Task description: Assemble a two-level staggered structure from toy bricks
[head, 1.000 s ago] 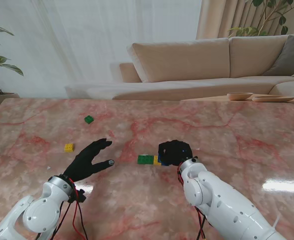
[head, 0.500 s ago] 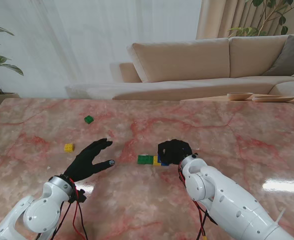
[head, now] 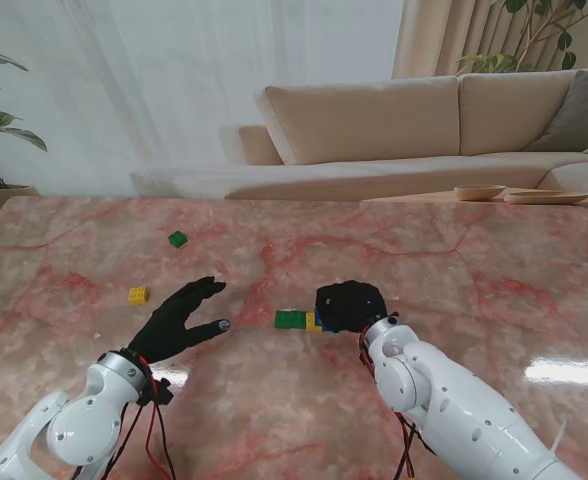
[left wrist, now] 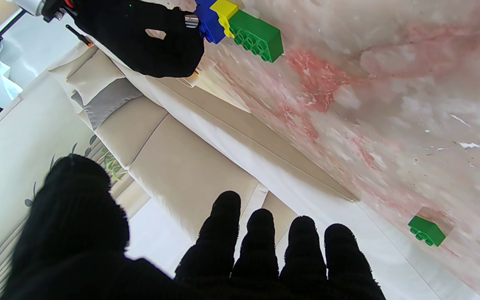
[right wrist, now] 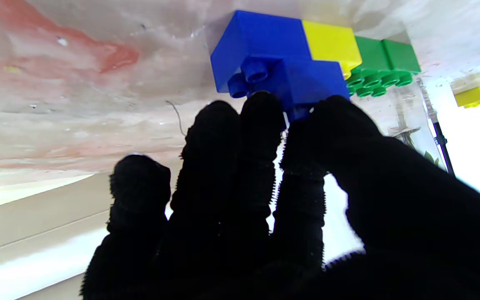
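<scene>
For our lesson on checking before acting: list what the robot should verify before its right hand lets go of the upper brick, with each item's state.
1. Base row of blue brick, yellow brick and green brick lined up and touching: ok.
2. Upper blue brick offset across the blue-yellow joint: ok.
3. Upper brick pressed fully down: cannot tell.
4. Right hand fingers on the upper brick: ok.
5. Left hand open, apart from the row: ok.
6. Spare yellow brick and spare green brick within view: ok.

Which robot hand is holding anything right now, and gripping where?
The right robot hand pinches the upper blue brick by its near edge, over the brick row. The left robot hand holds nothing, fingers spread.
</scene>
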